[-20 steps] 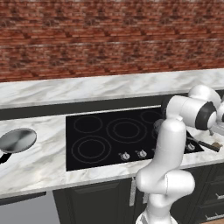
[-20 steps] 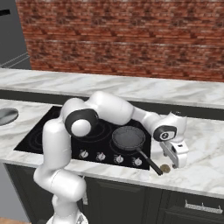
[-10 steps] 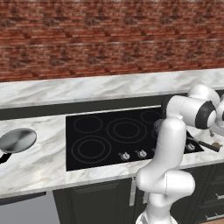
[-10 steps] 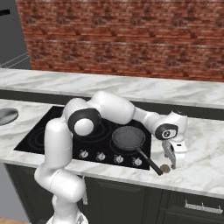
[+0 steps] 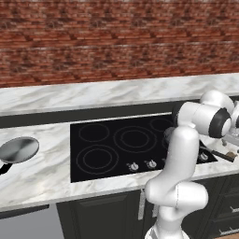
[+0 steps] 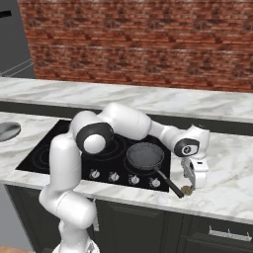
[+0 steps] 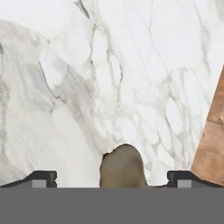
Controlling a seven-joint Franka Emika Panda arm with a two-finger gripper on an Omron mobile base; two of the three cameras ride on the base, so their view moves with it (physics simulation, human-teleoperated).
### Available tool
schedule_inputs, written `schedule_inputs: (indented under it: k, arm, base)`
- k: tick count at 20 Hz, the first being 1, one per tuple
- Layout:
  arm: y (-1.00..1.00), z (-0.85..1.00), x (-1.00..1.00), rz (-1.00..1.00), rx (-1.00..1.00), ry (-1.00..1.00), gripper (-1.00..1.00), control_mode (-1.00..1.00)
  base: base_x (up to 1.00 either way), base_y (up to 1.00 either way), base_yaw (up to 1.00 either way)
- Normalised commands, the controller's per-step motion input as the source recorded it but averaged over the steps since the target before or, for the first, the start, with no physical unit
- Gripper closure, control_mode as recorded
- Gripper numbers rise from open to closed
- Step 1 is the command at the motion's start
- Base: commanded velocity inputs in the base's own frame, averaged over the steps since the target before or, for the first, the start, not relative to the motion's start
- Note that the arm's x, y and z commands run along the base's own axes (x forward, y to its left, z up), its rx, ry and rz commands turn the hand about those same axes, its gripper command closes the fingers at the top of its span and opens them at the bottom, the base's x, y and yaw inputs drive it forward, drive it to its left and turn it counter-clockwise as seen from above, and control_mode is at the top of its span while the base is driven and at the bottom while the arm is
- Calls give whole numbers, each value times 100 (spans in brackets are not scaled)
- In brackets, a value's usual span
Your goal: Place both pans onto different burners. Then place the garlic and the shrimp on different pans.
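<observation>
Far left, the silver pan [image 5: 18, 149] sits on the counter [image 5: 51, 177], off the cooktop [image 6: 59, 153], so it is not yet placed. The dark pan [image 6: 145, 155] rests on the front right burner. At right, the gripper [image 6: 189, 184] hangs fingers spread over the garlic [image 7: 123, 166], nothing held; garlic unplaced, shrimp not located.

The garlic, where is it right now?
In the right base view the garlic lies on the marble counter, right of the cooktop, beside the darker pan's handle tip, under the hand.
</observation>
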Motion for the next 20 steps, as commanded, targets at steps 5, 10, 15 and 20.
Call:
schedule_inputs:
  k: [5,10,15,20]
  arm:
    - [0,0,-33,0,0,-5,-100,-100]
    - [5,-1,-29,0,0,-4,-100,-100]
    - [18,-1,-1,0,-2,-5,-100,-100]
    - [10,-3,0,0,-1,-4,-100,-100]
  base:
    - [0,0,0]
    - [0,0,0]
    - [0,0,0]
    - [0,0,0]
